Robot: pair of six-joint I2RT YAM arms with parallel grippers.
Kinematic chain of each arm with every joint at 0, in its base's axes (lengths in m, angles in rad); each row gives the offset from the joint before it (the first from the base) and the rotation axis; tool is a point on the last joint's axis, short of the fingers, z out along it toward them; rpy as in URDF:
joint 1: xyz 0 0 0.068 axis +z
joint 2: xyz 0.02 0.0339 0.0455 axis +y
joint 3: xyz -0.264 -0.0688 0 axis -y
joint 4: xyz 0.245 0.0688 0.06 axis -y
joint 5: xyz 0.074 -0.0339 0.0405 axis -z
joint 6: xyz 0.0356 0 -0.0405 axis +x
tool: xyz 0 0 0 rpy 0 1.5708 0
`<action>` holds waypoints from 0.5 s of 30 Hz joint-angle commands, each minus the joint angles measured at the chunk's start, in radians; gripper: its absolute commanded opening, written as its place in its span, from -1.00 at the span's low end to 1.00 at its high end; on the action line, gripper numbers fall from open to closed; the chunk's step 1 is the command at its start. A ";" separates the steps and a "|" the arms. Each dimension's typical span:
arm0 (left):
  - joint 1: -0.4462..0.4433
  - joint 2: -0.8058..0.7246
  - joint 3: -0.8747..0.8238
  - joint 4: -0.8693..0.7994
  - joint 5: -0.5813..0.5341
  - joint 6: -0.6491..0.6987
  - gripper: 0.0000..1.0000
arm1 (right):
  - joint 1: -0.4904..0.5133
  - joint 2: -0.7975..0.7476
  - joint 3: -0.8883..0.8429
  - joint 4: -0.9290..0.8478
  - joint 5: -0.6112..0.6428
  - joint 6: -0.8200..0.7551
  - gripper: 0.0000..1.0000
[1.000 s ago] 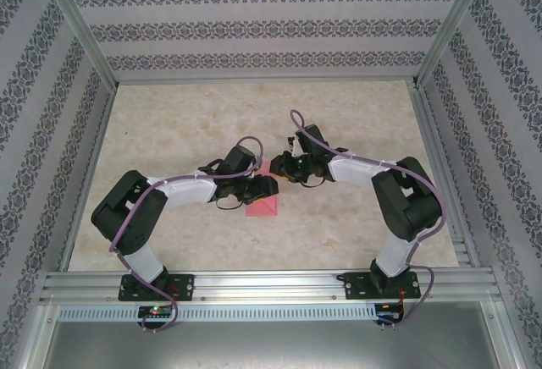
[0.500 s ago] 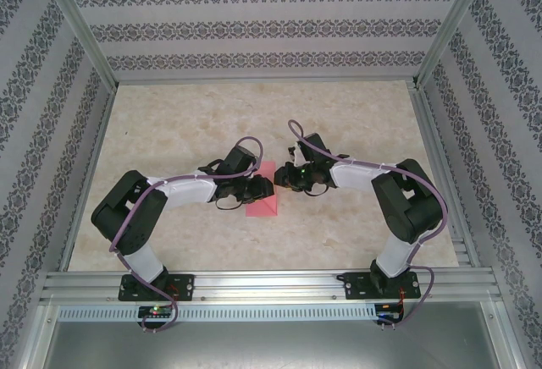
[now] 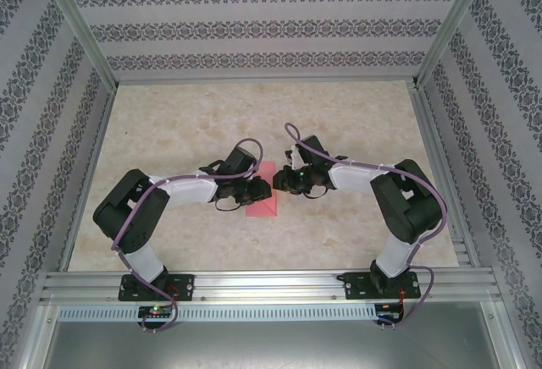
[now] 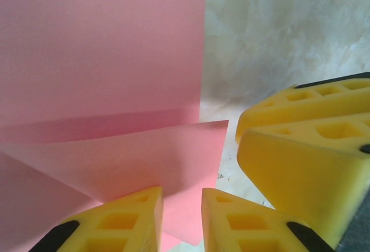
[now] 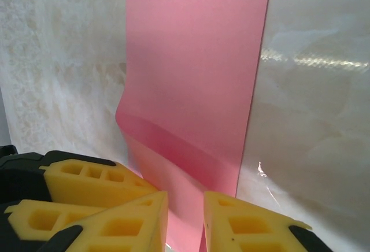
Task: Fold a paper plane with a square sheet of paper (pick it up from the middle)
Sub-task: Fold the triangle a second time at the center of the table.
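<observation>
One square sheet of paper (image 3: 264, 206) lies mid-bench (image 3: 169, 123), partly folded, one edge raised. We judge it is taken from both sides so a crease can be worked. The left end effector (image 4: 182, 208) and the right end effector (image 5: 185, 206) stand nearly pressed together, with paper in each narrow gap. Whether they truly pinch it we cannot tell.

Work surface: a beige marbled tabletop (image 3: 169, 123), lying under both sets of jaws and extending beyond them on every side. Enclosure: a back wall (image 3: 254, 26) with dark ornamental stripes, well beyond the jaws; a matching left wall (image 3: 34, 132) and right wall (image 3: 508, 132) stand outboard of them. An aluminium rail (image 3: 271, 283) runs along the near edge, with a perforated strip (image 3: 271, 311) just in front of it.
</observation>
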 commanded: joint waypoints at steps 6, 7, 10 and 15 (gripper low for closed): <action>0.013 0.009 0.007 -0.010 -0.008 0.008 -0.53 | 0.019 0.030 0.011 -0.015 -0.004 -0.036 -0.58; 0.014 0.007 0.007 -0.010 -0.009 0.008 -0.53 | 0.019 0.033 0.013 -0.021 0.004 -0.037 -0.57; 0.014 0.004 0.004 -0.014 -0.008 0.008 -0.54 | 0.018 0.027 0.014 -0.035 0.028 -0.043 -0.50; 0.014 -0.002 0.004 -0.015 -0.008 0.008 -0.56 | 0.020 0.028 0.021 -0.046 0.037 -0.051 -0.40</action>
